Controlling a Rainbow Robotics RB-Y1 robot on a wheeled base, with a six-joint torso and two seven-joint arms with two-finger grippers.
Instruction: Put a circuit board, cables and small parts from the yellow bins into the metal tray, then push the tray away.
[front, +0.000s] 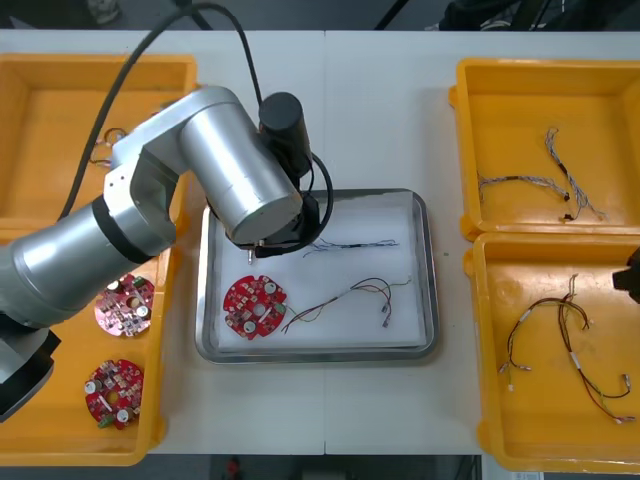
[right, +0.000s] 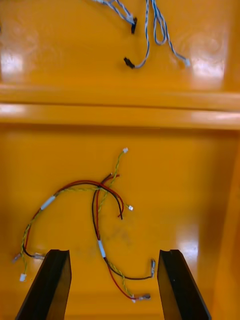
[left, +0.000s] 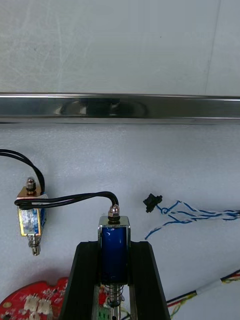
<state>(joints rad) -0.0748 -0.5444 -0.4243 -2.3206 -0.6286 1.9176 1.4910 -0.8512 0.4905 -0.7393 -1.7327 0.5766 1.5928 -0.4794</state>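
My left gripper (left: 114, 244) has its fingers (left: 86, 280) clamped on a small metal part (left: 114, 252) with a blue body, held flat over the left part of the metal tray (front: 426, 262). A black lead (left: 75, 199) runs from one end to a twin part (left: 30, 218) that lies on the white floor just to my left.

I judge that I am at the step of setting small parts down. The next move calls for spreading the fingers and lifting straight up, so the lead does not snag and drag the twin. I cannot tell whether the held part touches the floor yet.

On my near side sits the circuit board (front: 255, 305), very close. To my right lies the plug of the blue and white cable (left: 195, 216), and nearer than that the red and yellow cable (front: 350, 295). Towards the tray's far rim the floor is bare, and that is my free room. Beyond the rim the table (front: 380, 110) is clear for the push.

My right gripper (right: 114, 255) hangs with fingers spread wide, gripping nothing, over the cables (right: 95, 210) in the near right bin (front: 480, 420).
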